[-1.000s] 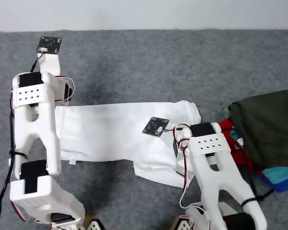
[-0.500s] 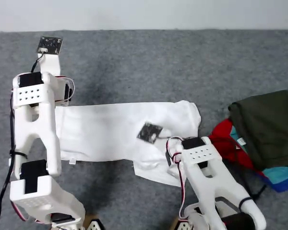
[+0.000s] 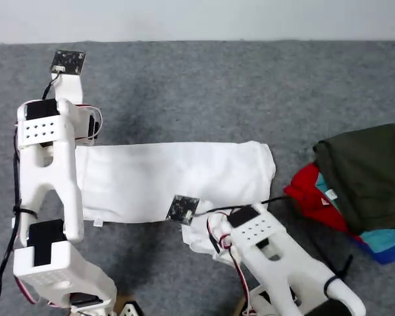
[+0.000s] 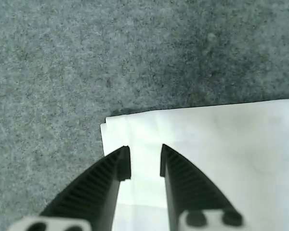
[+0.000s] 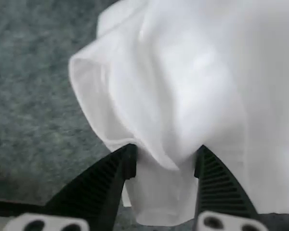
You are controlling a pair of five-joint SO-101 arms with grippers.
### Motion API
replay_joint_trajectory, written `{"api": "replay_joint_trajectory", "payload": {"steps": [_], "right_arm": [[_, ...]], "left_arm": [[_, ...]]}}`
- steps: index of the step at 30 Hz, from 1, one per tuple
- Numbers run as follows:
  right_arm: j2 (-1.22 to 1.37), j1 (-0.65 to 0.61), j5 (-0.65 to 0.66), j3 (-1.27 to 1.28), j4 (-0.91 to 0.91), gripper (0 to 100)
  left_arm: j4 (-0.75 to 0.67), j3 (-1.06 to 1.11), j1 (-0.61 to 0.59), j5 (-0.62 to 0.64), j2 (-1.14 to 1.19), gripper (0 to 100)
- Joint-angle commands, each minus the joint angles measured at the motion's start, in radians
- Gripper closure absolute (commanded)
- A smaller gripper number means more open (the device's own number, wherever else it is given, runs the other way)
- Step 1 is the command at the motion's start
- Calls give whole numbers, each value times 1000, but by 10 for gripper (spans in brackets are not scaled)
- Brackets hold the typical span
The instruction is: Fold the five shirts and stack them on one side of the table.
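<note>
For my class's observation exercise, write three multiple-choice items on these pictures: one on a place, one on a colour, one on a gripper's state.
1. The pile of shirts lies: A) beside the left arm; B) beside the right arm; C) at the table's far edge.
2. The pile's top shirt is: A) dark green; B) red; C) white.
3. The left gripper is: A) shut on a red shirt; B) shut, empty; C) open over the white shirt's corner.
Answers: 1 B, the high view shows it on that arm's side; 2 A, the dark green shirt lies on top; 3 C, its jaws stand apart above the cloth.
</note>
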Motion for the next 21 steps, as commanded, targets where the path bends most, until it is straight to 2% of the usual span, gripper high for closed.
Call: {"api": "replay_joint_trajectory", "payload": {"steps": [1, 7, 11, 15, 21], "right_arm": [[-13, -22, -15, 32, 54, 794], [-226, -18, -57, 26, 151, 791], [-437, 61, -49, 8, 283, 790], [-598, 145, 66, -18, 433, 790], [-631, 140, 158, 43, 427, 790]], "left_arm": [[3, -5, 9, 3, -61, 889], [3, -4, 9, 3, -57, 889], [3, -4, 9, 2, -55, 889], [-3, 30, 9, 2, -58, 889], [3, 48, 9, 2, -64, 889]]}}
